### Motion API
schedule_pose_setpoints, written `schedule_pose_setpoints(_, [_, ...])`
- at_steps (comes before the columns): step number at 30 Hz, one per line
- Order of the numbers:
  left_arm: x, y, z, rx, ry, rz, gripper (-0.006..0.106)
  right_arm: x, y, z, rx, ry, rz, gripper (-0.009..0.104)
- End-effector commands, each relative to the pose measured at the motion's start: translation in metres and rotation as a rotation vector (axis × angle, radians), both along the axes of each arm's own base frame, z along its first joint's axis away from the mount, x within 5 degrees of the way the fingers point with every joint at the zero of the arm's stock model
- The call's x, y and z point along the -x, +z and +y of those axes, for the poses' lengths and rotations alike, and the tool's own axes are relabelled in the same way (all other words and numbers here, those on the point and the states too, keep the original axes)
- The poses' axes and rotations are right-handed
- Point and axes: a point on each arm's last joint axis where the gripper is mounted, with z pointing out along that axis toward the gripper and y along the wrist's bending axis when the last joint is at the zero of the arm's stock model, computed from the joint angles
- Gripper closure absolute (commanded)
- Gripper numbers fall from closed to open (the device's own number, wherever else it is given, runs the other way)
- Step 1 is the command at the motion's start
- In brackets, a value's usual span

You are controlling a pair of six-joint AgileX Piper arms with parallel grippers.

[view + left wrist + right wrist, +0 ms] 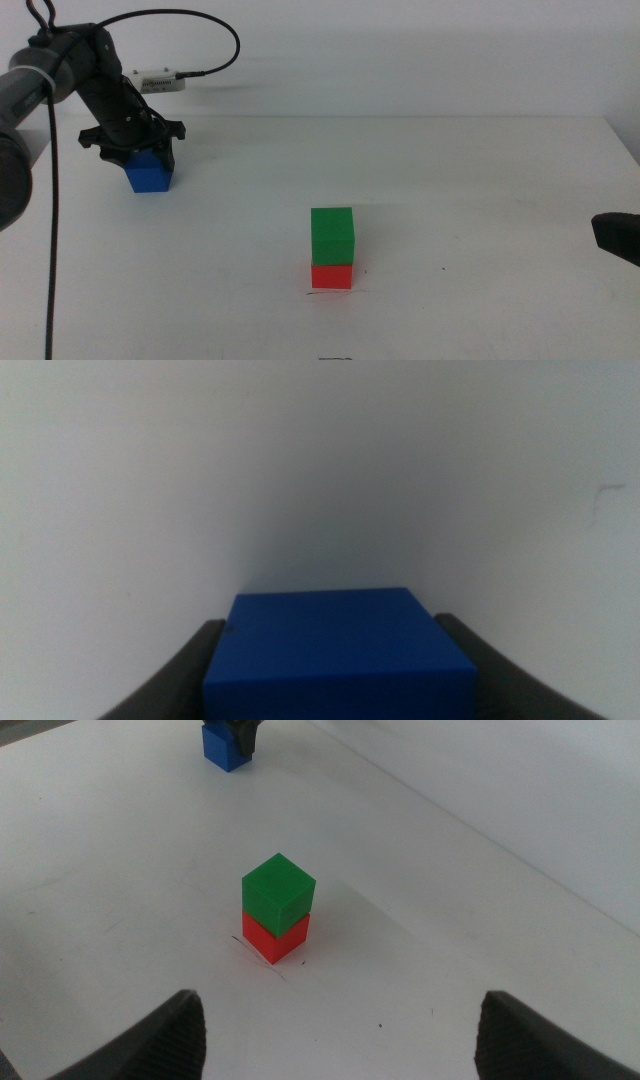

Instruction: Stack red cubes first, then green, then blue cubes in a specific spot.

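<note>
Sitting near the front of the white bench [480, 180], the red cube [331, 276] rests on a short dark line [322, 291], with the green cube [332, 235] stacked on it. At the right edge, the right pincer [340, 1030] waits, jaws wide apart. Far back left, the left pincer [133, 140] is clamped on the blue cube [149, 172].

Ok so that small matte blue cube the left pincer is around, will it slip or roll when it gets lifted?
The small matte blue cube probably won't roll: its faces are flat and square. It looks rigid, so the left pincer, its dark jaws flanking two opposite sides, should grip it squarely. The matte surface suggests little slipping, though weight can't be judged.
</note>
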Motion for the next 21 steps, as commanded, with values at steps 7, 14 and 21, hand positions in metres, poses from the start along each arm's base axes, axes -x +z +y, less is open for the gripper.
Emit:
schedule_pose_setpoints(7, [0.015,0.066,-0.011,0.072,-0.041,-0.056,0.102,-0.002,0.013,-0.001,-0.035,-0.018,-0.086,0.019])
schedule_pose_setpoints(14, [0.056,0.105,-0.025,0.022,-0.003,-0.077,0.102,-0.002,0.013,-0.001,-0.036,-0.017,-0.085,0.019])
schedule_pose_setpoints(21, [0.143,0.143,-0.064,0.015,0.121,-0.247,0.102,-0.001,0.011,-0.001,-0.025,-0.014,-0.069,0.019])
